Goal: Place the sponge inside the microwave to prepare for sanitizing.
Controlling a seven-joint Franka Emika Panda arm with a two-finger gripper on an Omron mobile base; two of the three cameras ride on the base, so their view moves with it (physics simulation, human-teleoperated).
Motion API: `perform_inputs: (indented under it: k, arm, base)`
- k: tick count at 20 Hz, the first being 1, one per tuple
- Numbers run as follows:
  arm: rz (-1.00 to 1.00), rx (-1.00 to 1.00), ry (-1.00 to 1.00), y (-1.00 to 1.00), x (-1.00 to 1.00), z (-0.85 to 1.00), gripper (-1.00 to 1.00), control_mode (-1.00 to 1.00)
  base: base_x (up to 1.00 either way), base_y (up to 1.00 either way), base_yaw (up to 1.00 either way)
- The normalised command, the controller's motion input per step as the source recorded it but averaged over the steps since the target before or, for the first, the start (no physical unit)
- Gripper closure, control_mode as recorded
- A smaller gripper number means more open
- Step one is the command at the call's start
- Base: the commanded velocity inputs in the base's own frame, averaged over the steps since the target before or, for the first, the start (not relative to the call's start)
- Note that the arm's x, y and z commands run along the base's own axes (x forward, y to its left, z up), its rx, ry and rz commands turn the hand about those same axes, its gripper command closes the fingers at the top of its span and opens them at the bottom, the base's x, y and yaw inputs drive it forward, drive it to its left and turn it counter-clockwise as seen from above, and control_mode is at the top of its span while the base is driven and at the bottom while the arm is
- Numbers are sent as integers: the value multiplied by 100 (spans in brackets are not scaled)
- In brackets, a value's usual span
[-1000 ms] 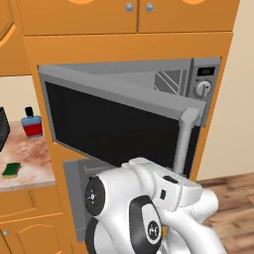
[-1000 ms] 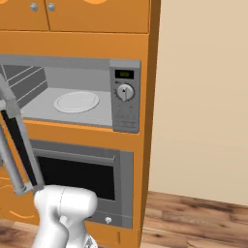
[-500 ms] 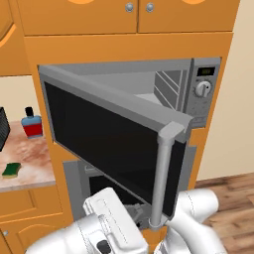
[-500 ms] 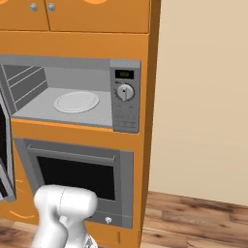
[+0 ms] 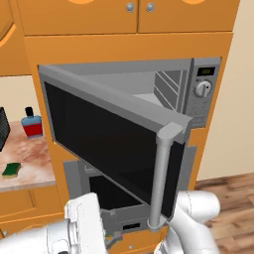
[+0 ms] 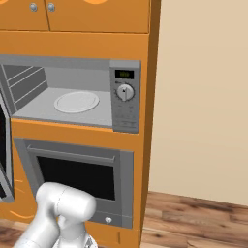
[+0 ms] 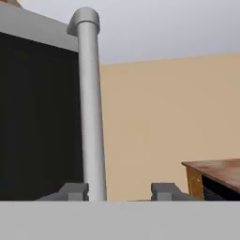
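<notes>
Left base view: microwave (image 5: 201, 94) door (image 5: 109, 149) swung wide; sponge (image 5: 10, 170) on table (image 5: 30, 173), near bottle (image 5: 32, 123).
Right base view: microwave cavity open, white plate (image 6: 76, 102) inside; oven (image 6: 77, 179) below.
Hand view: end effector (image 7: 121, 191) fingers parted, handle (image 7: 91, 108) beside the left tip, nothing clamped.

- Microwave door (image 7: 40, 117): large dark glass panel with a grey frame strip along its upper edge, occupying the left side.
- Long grey cylindrical bar handle (image 7: 91, 112): upright at the door's right edge, capped by a rounded grey bracket at the top.
- Gripper (image 7: 119, 191): two small dark grey fingertips (image 7: 73, 191) at the bottom, jaws apart; the handle's lower end stands just inside the left tip, nearer to it than to the right one.
- Plain beige wall (image 7: 164, 117): behind the handle, under a pale grey ceiling.
- Brown wooden surface (image 7: 218, 171): lower right.
</notes>
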Motion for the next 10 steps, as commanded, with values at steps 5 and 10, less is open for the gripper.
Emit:
perform_inputs:
  k: [5, 10]
  arm:
    - [0, 6, -2, -42, -97, 4, -100, -100]
    - [33, 26, 0, -80, -75, 17, -100, -100]
  base:
    - [0, 0, 0]
    - [0, 0, 0]
